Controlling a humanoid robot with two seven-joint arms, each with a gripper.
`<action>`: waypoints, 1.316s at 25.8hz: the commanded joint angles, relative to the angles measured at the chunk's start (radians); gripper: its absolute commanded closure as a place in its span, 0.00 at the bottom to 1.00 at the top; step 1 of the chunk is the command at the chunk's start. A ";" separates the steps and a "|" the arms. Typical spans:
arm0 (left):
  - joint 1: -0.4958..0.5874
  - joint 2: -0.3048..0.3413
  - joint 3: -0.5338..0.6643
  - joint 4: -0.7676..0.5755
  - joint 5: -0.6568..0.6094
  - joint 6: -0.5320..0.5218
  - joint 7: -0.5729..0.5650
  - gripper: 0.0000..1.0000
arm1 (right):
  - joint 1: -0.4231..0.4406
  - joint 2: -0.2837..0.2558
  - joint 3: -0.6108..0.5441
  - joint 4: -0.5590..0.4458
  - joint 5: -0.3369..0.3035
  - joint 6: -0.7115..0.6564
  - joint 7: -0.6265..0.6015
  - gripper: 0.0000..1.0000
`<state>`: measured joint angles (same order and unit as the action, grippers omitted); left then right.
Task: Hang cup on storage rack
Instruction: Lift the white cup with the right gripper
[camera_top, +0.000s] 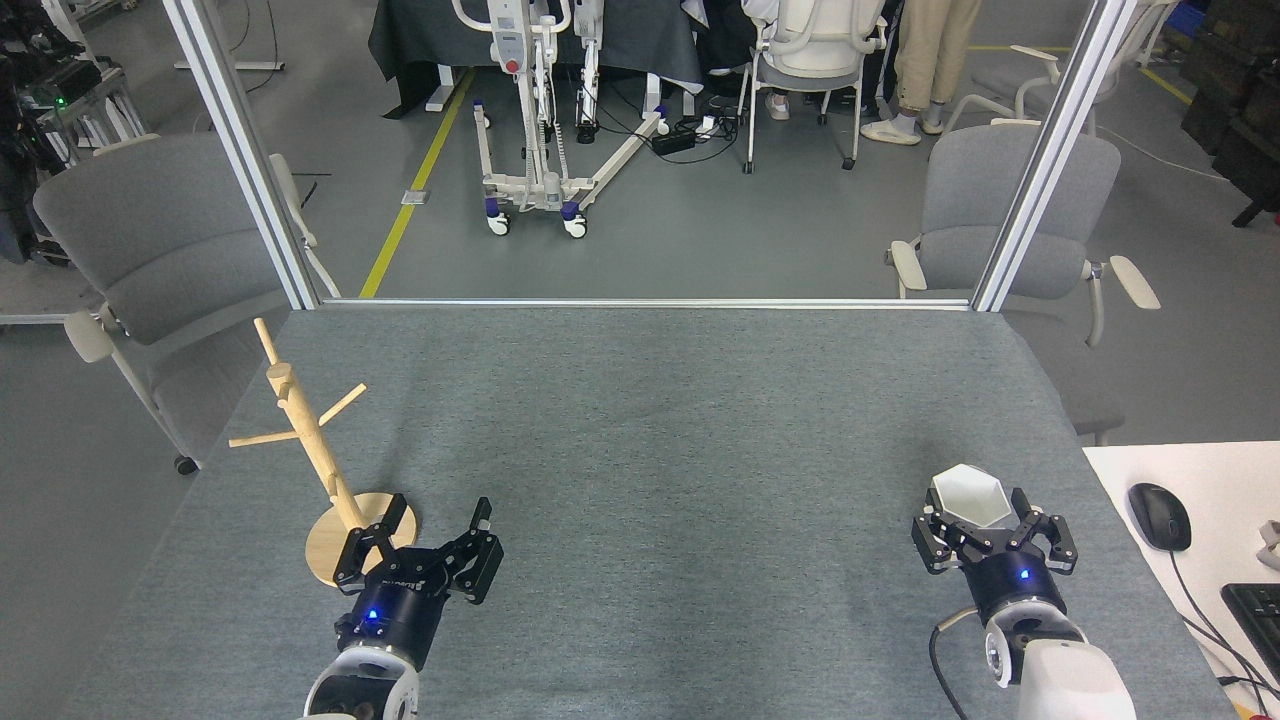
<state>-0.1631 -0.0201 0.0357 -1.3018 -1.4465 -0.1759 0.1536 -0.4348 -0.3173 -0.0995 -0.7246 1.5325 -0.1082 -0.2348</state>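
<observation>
Head view shows my right tool (993, 535) clamped on the matte white faceted cup (970, 497), its hexagonal rim tilted toward me near the grey bench's (650, 450) right edge. My left tool (432, 545) hangs spread apart beside the light wooden mug tree's (318, 455) disc base.

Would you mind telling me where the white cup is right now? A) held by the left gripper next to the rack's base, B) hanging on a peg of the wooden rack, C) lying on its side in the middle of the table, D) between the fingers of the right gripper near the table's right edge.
D: the cup sits between the fingers of the right gripper, far across the table from the storage rack.
</observation>
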 joint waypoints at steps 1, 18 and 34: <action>-0.001 -0.001 0.000 0.009 0.000 0.001 0.000 0.01 | -0.001 0.001 0.003 0.008 0.003 0.001 0.000 0.00; -0.012 -0.003 0.000 0.016 0.000 0.003 -0.002 0.01 | -0.108 0.030 0.015 0.154 0.003 0.009 -0.001 0.01; -0.015 -0.001 0.000 0.024 0.000 -0.007 -0.002 0.01 | -0.120 0.009 0.000 0.110 0.006 -0.168 -0.001 1.00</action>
<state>-0.1777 -0.0247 0.0357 -1.2760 -1.4465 -0.1752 0.1513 -0.5461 -0.3006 -0.0900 -0.5884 1.5439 -0.2021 -0.2409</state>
